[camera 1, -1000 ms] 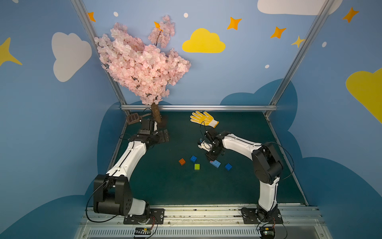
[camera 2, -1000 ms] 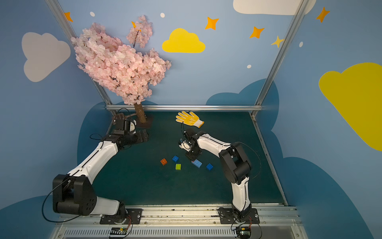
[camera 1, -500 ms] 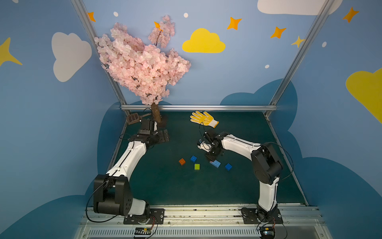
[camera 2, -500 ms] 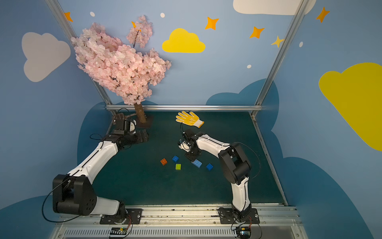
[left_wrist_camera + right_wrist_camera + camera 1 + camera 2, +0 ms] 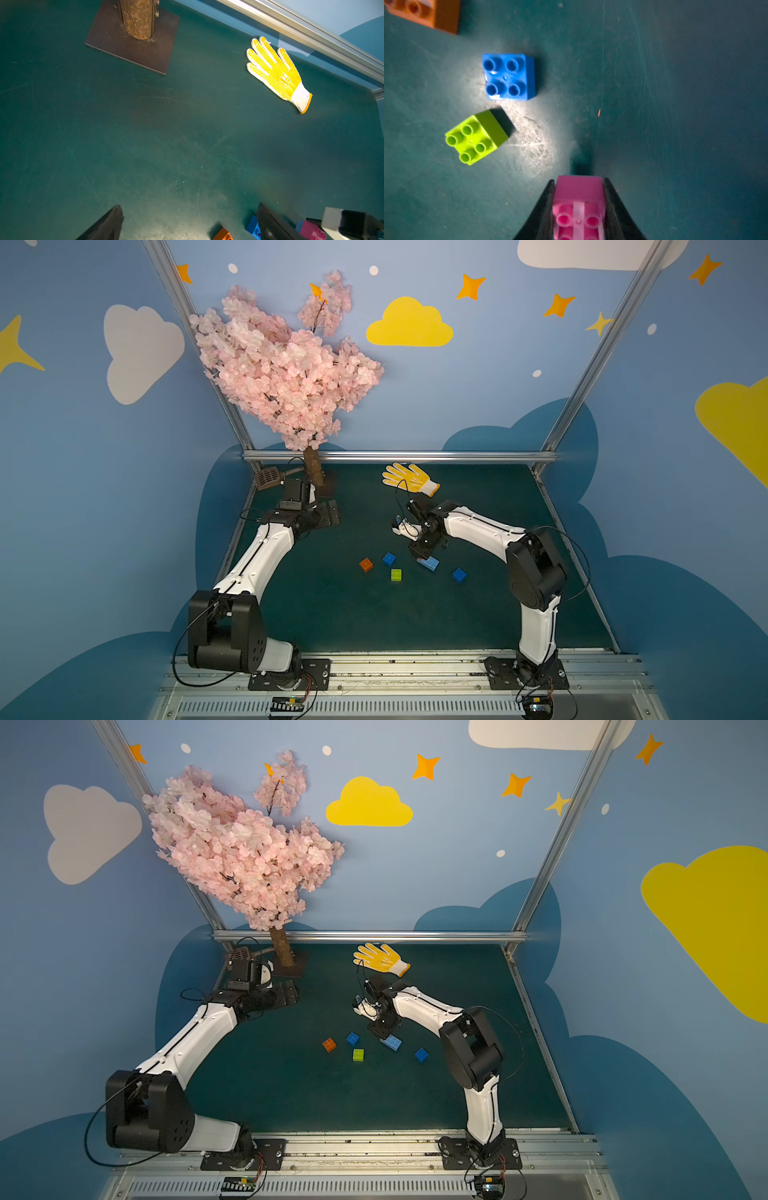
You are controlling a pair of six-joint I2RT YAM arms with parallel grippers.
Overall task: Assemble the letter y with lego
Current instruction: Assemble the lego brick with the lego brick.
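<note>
My right gripper (image 5: 579, 181) is shut on a pink brick (image 5: 579, 199), studs toward the camera, held above the mat. In both top views it is joined to the longer light blue brick (image 5: 430, 563) (image 5: 392, 1043). Loose on the mat lie an orange brick (image 5: 365, 564) (image 5: 425, 12), a dark blue brick (image 5: 389, 559) (image 5: 508, 76), a lime green brick (image 5: 396, 574) (image 5: 475, 138) and a second dark blue brick (image 5: 459, 575). My left gripper (image 5: 328, 514) (image 5: 190, 216) stands open and empty near the tree base, well left of the bricks.
A pink blossom tree on a square metal base (image 5: 320, 481) (image 5: 133, 41) stands at the back left. A yellow glove (image 5: 409, 479) (image 5: 276, 72) lies at the back near the aluminium rail (image 5: 399, 456). The green mat (image 5: 340, 614) is walled on three sides.
The right arm has drifted very slightly to the left with the pink brick in its jaws. The left arm has not moved.
</note>
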